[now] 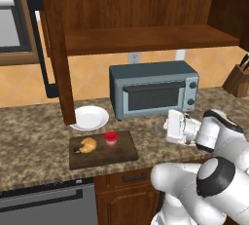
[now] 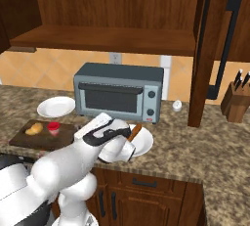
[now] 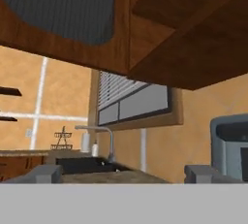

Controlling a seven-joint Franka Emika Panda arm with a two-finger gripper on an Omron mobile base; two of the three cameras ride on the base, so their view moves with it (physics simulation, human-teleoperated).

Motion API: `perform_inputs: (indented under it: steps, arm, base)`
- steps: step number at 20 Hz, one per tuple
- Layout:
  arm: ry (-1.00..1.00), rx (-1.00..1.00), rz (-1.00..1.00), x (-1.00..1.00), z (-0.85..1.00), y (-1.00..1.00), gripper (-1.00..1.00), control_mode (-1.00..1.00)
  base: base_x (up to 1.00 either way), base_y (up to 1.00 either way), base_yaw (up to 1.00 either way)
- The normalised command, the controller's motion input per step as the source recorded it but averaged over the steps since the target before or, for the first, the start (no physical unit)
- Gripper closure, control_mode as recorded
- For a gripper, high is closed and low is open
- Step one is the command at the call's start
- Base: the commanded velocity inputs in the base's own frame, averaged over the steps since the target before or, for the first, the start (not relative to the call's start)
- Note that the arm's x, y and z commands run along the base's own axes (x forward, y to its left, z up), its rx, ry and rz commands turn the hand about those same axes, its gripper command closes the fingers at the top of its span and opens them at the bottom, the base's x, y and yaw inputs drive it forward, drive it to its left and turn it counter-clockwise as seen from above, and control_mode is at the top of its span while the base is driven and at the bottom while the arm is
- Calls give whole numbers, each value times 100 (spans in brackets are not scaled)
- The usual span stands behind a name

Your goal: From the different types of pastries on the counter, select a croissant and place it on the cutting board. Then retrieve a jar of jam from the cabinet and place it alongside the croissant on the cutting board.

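Croissant [image 1: 88, 144] and jam jar [image 1: 111, 138] both sit on the cutting board [image 1: 124, 153], left of the toaster oven [image 1: 153, 88]. Pincer [image 3: 124, 173] is spread wide, holding nothing, up off the surface [image 1: 29, 141].

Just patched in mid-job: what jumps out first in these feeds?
The croissant and the red jam jar sit side by side on the cutting board, at the counter's front edge. Behind them is a grey toaster oven with a white plate to its left. The hand is open in front of the oven, holding nothing.
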Motion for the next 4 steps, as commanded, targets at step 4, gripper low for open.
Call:
perform_inputs:
  steps: [4]
  arm:
    - [31,0,-28,-89,25,55,-100,-100]
  base:
    - [0,0,0]
